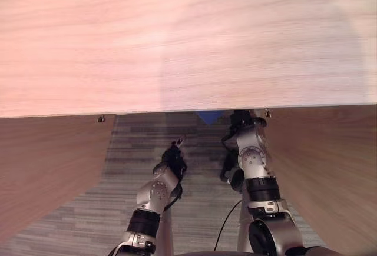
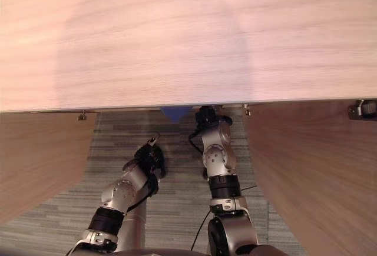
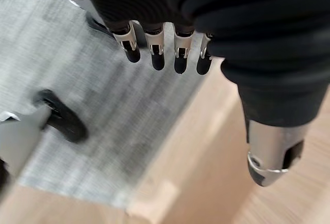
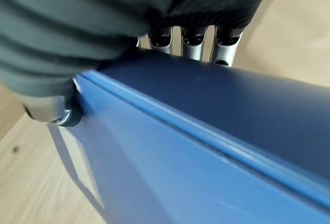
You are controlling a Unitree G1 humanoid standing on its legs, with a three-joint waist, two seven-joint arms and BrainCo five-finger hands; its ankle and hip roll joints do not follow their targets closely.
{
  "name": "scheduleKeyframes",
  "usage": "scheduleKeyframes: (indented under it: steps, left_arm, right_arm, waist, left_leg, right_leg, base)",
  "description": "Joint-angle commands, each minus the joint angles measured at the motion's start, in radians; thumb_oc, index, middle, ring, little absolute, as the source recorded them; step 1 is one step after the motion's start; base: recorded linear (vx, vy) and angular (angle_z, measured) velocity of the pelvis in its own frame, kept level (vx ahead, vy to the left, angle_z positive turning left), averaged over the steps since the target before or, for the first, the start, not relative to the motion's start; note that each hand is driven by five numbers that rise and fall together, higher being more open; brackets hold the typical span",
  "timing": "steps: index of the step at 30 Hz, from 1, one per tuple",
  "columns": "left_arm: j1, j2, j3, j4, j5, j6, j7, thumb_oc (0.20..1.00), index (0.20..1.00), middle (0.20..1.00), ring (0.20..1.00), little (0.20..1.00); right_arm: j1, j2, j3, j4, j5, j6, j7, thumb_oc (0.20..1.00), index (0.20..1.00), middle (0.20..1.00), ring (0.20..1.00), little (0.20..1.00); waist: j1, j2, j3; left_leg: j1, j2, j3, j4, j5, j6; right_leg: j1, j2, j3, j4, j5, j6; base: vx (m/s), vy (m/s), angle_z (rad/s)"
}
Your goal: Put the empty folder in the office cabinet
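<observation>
Where the right hand (image 4: 77, 54) closes on it, a blue folder (image 4: 206, 147), fingers (image 4: 193, 49) curled over one face and the thumb pressed on the other, pinched along the spine edge. Seen from the head views as just a small blue corner (image 1: 209, 116) poking out from under the near edge of the cabinet top (image 1: 188, 38), right beside the right wrist, the rest hidden beneath that pale wood slab. Behind the folder in the right wrist view, light wood surface with a small knot or screw mark.

Beneath the top, two open wooden doors: the left door (image 1: 47, 168) swung out on the left, the right door (image 1: 330, 173) swung out on the right, both a warmer brown than the top, small metal hinges at their upper corners. Between the doors, grey striped carpet (image 1: 135, 144).

Lower and nearer, on the left, the left hand (image 1: 175, 157), hanging over the carpet between the doors, well apart from the folder. Fingers (image 3: 154, 46) loose and fairly straight in its own wrist view, thumb set apart, grasping nothing. Past them, carpet and a pale wooden panel edge.
</observation>
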Motion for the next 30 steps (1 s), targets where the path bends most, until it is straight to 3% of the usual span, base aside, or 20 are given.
scheduleKeyframes:
  steps: [1, 3, 5, 6, 8, 9, 14, 19, 24, 26, 30]
  left_arm:
    - [0.016, -0.105, -0.012, -0.023, -0.028, 0.017, 0.014, 1.000, 1.000, 1.000, 1.000, 1.000]
    - [0.012, -0.101, -0.019, -0.034, -0.028, 0.021, 0.021, 1.000, 1.000, 1.000, 1.000, 1.000]
    - [0.011, -0.092, -0.038, -0.054, -0.023, 0.037, 0.042, 1.000, 1.000, 1.000, 1.000, 1.000]
    - [0.010, -0.089, -0.039, -0.057, -0.024, 0.038, 0.044, 1.000, 1.000, 1.000, 1.000, 1.000]
    - [0.008, -0.074, -0.055, -0.069, -0.026, 0.050, 0.065, 1.000, 1.000, 1.000, 1.000, 1.000]
    - [0.010, -0.075, -0.056, -0.069, -0.028, 0.047, 0.068, 1.000, 1.000, 1.000, 1.000, 1.000]
    - [0.021, -0.071, -0.062, -0.068, -0.032, 0.040, 0.077, 1.000, 1.000, 1.000, 1.000, 1.000]
    - [0.045, -0.064, -0.064, -0.047, -0.036, 0.042, 0.093, 1.000, 1.000, 1.000, 1.000, 1.000]
    - [0.111, -0.076, -0.034, 0.078, -0.071, 0.004, 0.116, 1.000, 1.000, 1.000, 1.000, 1.000]
    - [0.124, -0.072, -0.033, 0.099, -0.073, -0.004, 0.116, 1.000, 1.000, 1.000, 1.000, 1.000]
    - [0.205, -0.064, -0.004, 0.247, -0.098, -0.028, 0.105, 1.000, 1.000, 1.000, 1.000, 1.000]
  right_arm:
    - [-0.149, 0.138, 0.036, -0.100, 0.037, -0.068, -0.023, 0.200, 0.200, 0.200, 0.200, 0.200]
    - [-0.165, 0.149, 0.028, -0.096, 0.050, -0.074, -0.057, 0.200, 0.200, 0.200, 0.200, 0.200]
    - [-0.238, 0.200, -0.011, -0.078, 0.116, -0.117, -0.236, 0.200, 0.200, 0.200, 0.200, 0.200]
    - [-0.248, 0.200, -0.014, -0.078, 0.116, -0.119, -0.246, 0.200, 0.200, 0.200, 0.200, 0.200]
    - [-0.320, 0.234, -0.039, -0.082, 0.162, -0.175, -0.397, 0.200, 0.200, 0.200, 0.200, 0.200]
    - [-0.338, 0.243, -0.047, -0.070, 0.167, -0.198, -0.423, 0.200, 0.200, 0.200, 0.200, 0.200]
    - [-0.370, 0.253, -0.081, -0.020, 0.169, -0.226, -0.395, 0.200, 0.200, 0.200, 0.200, 0.200]
    - [-0.315, 0.242, -0.091, 0.037, 0.153, -0.210, -0.373, 0.200, 0.200, 0.200, 0.200, 0.200]
    - [-0.239, 0.215, -0.142, 0.186, 0.106, -0.188, -0.345, 0.200, 0.200, 0.200, 0.200, 0.200]
    - [-0.221, 0.205, -0.149, 0.214, 0.092, -0.184, -0.333, 0.200, 0.200, 0.200, 0.200, 0.200]
    - [-0.109, 0.190, -0.149, 0.331, 0.054, -0.138, -0.264, 0.200, 0.200, 0.200, 0.200, 0.200]
  waist:
    - [-0.029, -0.007, 0.009]
    - [-0.027, -0.006, 0.011]
    - [-0.024, -0.004, 0.010]
    - [-0.024, -0.006, 0.013]
    - [-0.015, -0.012, 0.023]
    - [-0.012, -0.012, 0.024]
    - [-0.005, -0.019, 0.020]
    - [-0.002, -0.022, 0.013]
    - [-0.002, -0.012, 0.014]
    - [-0.004, -0.010, 0.016]
    - [-0.002, 0.006, 0.016]
  left_leg:
    - [0.001, -0.039, 0.005, 0.105, -0.143, 0.001]
    - [-0.009, -0.038, 0.003, 0.112, -0.143, 0.002]
    - [-0.022, -0.037, 0.001, 0.116, -0.149, 0.005]
    - [-0.026, -0.038, 0.000, 0.115, -0.142, 0.006]
    - [-0.038, -0.040, -0.005, 0.109, -0.123, 0.010]
    - [-0.039, -0.040, -0.005, 0.107, -0.120, 0.012]
    - [-0.024, -0.036, 0.003, 0.100, -0.128, 0.012]
    - [0.045, -0.041, -0.013, -0.004, -0.085, 0.006]
    - [0.277, -0.038, -0.050, -0.266, 0.007, -0.019]
    - [0.316, -0.036, -0.059, -0.306, 0.023, -0.022]
    - [0.524, -0.016, -0.079, -0.470, 0.080, -0.047]
  right_leg:
    - [0.025, -0.020, 0.003, 0.034, -0.039, 0.124]
    - [0.013, -0.023, 0.003, 0.043, -0.040, 0.124]
    - [0.001, -0.024, 0.001, 0.048, -0.046, 0.122]
    - [-0.003, -0.022, 0.003, 0.046, -0.039, 0.121]
    - [-0.014, -0.020, 0.009, 0.037, -0.021, 0.118]
    - [-0.014, -0.021, 0.009, 0.035, -0.019, 0.118]
    - [-0.005, -0.020, 0.000, 0.030, -0.022, 0.118]
    - [0.062, 0.006, -0.009, -0.055, 0.026, 0.131]
    - [0.341, 0.081, -0.073, -0.325, 0.116, 0.142]
    - [0.391, 0.095, -0.085, -0.376, 0.135, 0.144]
    - [0.611, 0.140, -0.122, -0.566, 0.185, 0.130]
  base:
    - [0.02, -0.038, 0.03]
    - [0.00, -0.019, 0.04]
    - [0.00, 0.000, 0.00]
    - [-0.04, -0.008, -0.01]
    - [-0.09, -0.016, -0.01]
    - [-0.04, -0.027, -0.02]
    - [-0.03, -0.005, 0.00]
    - [-0.07, -0.019, -0.01]
    - [-0.15, -0.056, -0.08]
    - [-0.07, -0.071, -0.03]
    - [-0.04, -0.131, -0.03]
